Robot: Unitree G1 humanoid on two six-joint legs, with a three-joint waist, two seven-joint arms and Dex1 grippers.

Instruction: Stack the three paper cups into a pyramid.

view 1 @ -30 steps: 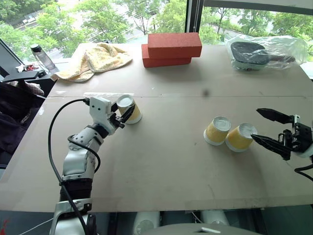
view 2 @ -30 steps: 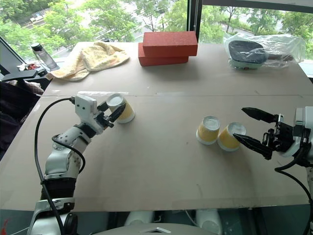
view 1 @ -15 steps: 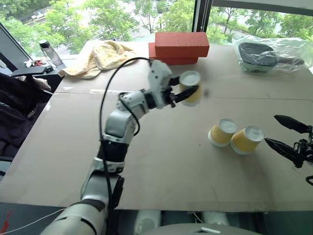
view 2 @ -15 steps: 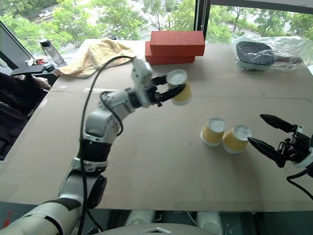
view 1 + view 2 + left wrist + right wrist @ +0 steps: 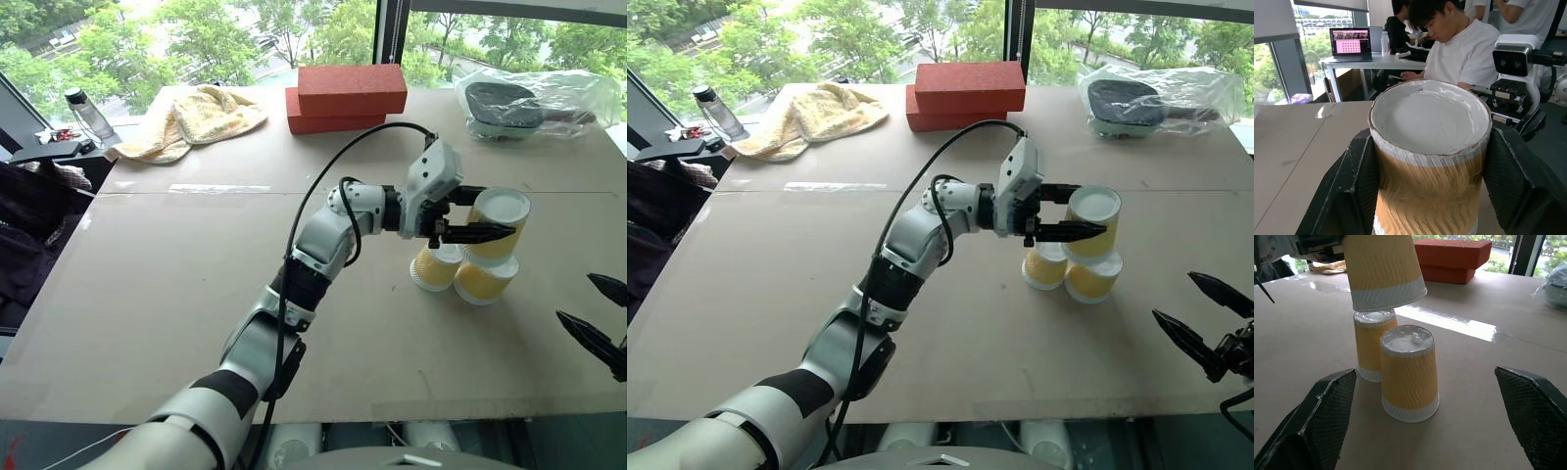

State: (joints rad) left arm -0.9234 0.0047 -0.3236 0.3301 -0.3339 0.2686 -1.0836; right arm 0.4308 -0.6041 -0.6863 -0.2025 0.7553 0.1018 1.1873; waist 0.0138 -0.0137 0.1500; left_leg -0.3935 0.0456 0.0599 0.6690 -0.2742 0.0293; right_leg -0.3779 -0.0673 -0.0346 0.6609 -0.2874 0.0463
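Gripping one inverted yellow-orange paper cup (image 5: pixel 495 223) between its closed black fingers, the left gripper (image 5: pixel 482 215) holds it just above the other two cups (image 5: pixel 458 272), which stand upside down side by side and touching on the brown table (image 5: pixel 196 294), white bases up. From those two cups, the red bricks (image 5: pixel 345 96) lie at about eleven o'clock near the far edge, the yellow towel (image 5: pixel 191 118) at about ten o'clock, and the right gripper (image 5: pixel 598 318) at about four o'clock, its jaws spread wide and empty, well apart from the cups.
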